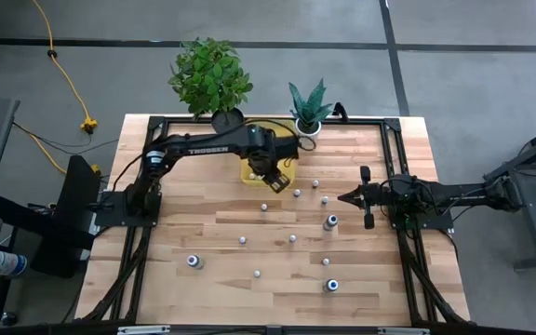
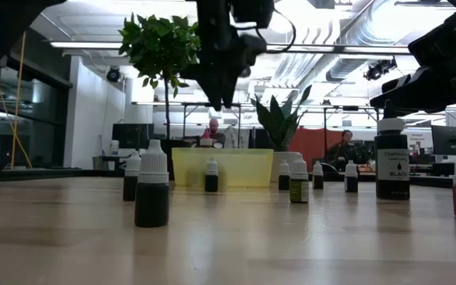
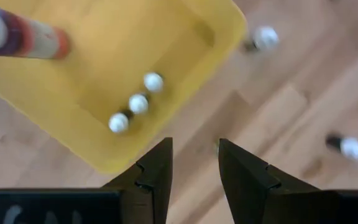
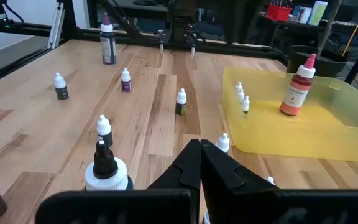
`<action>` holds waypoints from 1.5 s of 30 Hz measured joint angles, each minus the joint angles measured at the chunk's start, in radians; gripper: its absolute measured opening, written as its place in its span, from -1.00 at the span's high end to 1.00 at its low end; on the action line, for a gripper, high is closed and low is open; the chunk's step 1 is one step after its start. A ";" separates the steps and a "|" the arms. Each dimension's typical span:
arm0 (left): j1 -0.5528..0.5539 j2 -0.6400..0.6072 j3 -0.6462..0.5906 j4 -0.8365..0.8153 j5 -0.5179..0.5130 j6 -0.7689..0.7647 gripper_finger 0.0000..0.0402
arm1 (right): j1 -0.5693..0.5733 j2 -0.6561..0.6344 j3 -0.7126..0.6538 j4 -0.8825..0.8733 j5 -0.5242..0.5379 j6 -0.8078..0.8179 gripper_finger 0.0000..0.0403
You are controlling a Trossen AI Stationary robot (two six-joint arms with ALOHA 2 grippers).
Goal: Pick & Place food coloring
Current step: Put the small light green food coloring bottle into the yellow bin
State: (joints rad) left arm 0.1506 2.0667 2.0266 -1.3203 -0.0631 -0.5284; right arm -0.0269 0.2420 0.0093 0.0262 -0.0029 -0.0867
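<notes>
Small food coloring bottles (image 1: pixel 292 238) stand scattered on the wooden table, among them larger dark ones (image 1: pixel 330 221). A yellow bin (image 1: pixel 252 177) at the table's far middle holds three tiny bottles (image 3: pixel 138 103) and a larger red bottle (image 3: pixel 23 37). My left gripper (image 3: pixel 194 167) hangs open and empty above the bin's rim, high over the table in the low view (image 2: pixel 225 99). My right gripper (image 4: pixel 201 155) is shut and empty at the table's right side (image 1: pixel 347 197), pointing left toward the bottles.
Two potted plants stand at the far edge on either side of the bin: a leafy one (image 1: pixel 212 79) and a spiky one in a white pot (image 1: pixel 309 126). A black frame (image 1: pixel 394 149) runs around the work area. People sit in the room beyond (image 2: pixel 212 131).
</notes>
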 joint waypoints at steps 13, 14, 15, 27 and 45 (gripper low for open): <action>-0.133 -0.001 -0.099 0.032 0.128 0.108 0.39 | 0.000 0.000 0.000 0.000 0.000 0.000 1.00; -0.140 -0.001 -0.113 0.043 0.128 0.110 0.39 | 0.000 0.000 0.000 0.000 0.000 0.000 1.00; -0.147 -0.001 -0.127 0.061 0.128 0.116 0.39 | 0.000 0.000 0.000 0.000 0.000 0.000 1.00; -0.170 0.001 -0.254 0.159 0.019 0.234 0.39 | 0.000 0.000 0.000 0.000 0.000 0.000 1.00; -0.171 0.001 -0.255 0.172 -0.064 -0.206 0.39 | 0.000 0.000 0.000 0.000 0.000 0.000 1.00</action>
State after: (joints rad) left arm -0.0200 2.0674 1.7718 -1.1486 -0.1274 -0.7343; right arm -0.0268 0.2420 0.0093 0.0261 -0.0029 -0.0867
